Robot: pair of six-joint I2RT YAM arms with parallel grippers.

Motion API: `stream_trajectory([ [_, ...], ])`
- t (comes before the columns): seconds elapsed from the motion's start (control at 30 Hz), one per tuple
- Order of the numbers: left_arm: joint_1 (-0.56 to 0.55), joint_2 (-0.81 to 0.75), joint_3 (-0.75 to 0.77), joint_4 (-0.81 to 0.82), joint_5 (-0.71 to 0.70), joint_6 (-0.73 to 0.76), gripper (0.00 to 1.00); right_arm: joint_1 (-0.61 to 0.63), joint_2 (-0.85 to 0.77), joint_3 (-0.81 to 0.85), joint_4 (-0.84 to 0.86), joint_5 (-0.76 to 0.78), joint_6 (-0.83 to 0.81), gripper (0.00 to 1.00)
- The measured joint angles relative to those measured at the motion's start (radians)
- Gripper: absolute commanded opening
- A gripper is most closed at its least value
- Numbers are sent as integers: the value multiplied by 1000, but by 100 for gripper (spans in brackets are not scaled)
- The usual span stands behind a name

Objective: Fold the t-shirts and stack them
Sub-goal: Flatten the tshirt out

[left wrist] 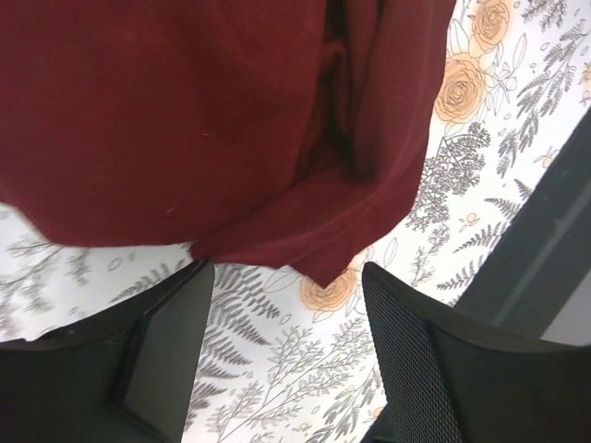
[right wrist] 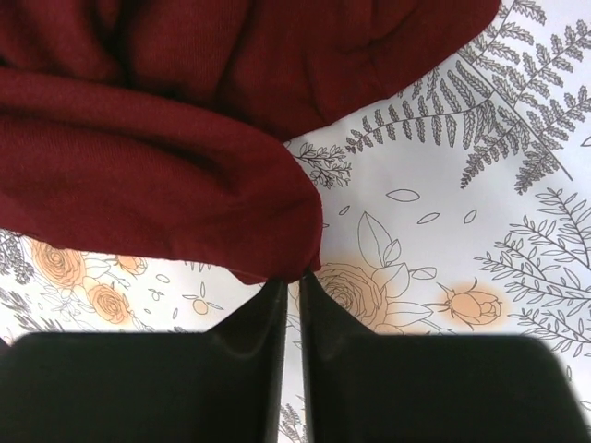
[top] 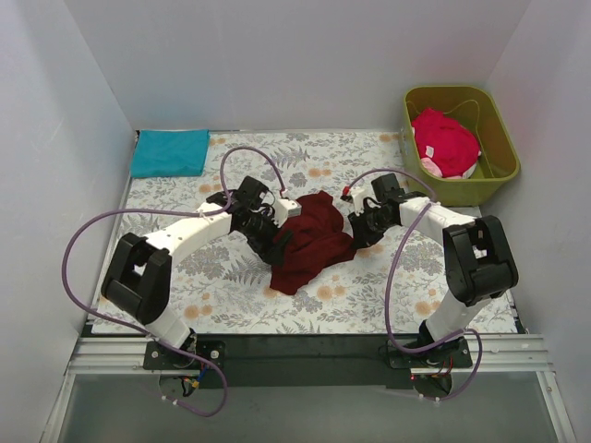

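The dark maroon t-shirt (top: 309, 240) lies crumpled in the middle of the floral tablecloth. My left gripper (top: 277, 242) is at its left edge. In the left wrist view the left gripper (left wrist: 286, 314) is open, and a corner of the maroon t-shirt (left wrist: 231, 120) lies just beyond its fingertips (left wrist: 406, 323). My right gripper (top: 355, 231) is at the shirt's right edge. In the right wrist view the right gripper (right wrist: 294, 279) is shut, its tips pinching the rolled edge of the maroon t-shirt (right wrist: 157, 185).
A folded teal blue t-shirt (top: 169, 152) lies at the back left corner. The bright red-pink t-shirt (top: 445, 140) sits bunched in the olive-green tub (top: 503, 148) at the back right. White walls enclose the table. A dark edge strip (left wrist: 526, 258) runs along the tablecloth's near side.
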Motion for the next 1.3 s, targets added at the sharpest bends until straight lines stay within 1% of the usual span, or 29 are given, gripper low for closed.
stream_trajectory([
  [0.03, 0, -13, 8, -8, -13, 11, 68, 1, 0, 0, 1, 2, -1, 4],
  [0.07, 0, -28, 13, -14, -24, 21, 71, 2, 0, 2, 1, 2, -2, 1],
  [0.1, 0, -46, 17, -19, -31, 29, 78, 2, -1, 2, 1, 2, -3, 1],
  [0.13, 0, -59, 19, -22, -32, 35, 80, 2, -4, 3, 0, 2, -4, 1],
  [0.23, 0, -84, 23, -21, -29, 41, 81, 2, -23, 4, -3, 2, -6, 1],
  [0.4, -8, -50, 23, 3, -18, 35, 80, 2, -82, 19, -23, 1, -11, 1],
  [0.47, -16, -24, 23, 16, -18, 30, 73, 2, -102, 24, -26, -1, -13, 1],
  [0.5, -22, -9, 23, 20, -18, 27, 65, 2, -110, 28, -30, -2, -13, 1],
  [0.53, -28, 4, 23, 24, -18, 24, 48, 2, -117, 31, -31, -3, -14, 1],
  [0.63, -38, 27, 24, 22, -20, 28, 16, 2, -132, 46, -48, -2, -19, 1],
  [0.67, -39, 27, 24, 16, -22, 32, 0, 2, -138, 52, -56, -1, -23, 1],
  [0.77, -34, 23, 56, -30, -36, 40, 0, -4, -162, 82, -84, 6, -43, 1],
  [0.83, -19, 12, 105, -70, -34, 39, 0, -14, -181, 113, -100, 12, -55, 1],
  [0.93, 63, -4, 212, -115, -25, 28, 0, -32, -211, 184, -114, 23, -74, 1],
  [1.1, 170, -15, 446, -136, -48, -12, 0, -40, -237, 366, -125, 29, -105, 1],
  [1.3, 185, -23, 674, -113, -181, -86, 0, -40, -229, 629, -150, 43, -147, 1],
])
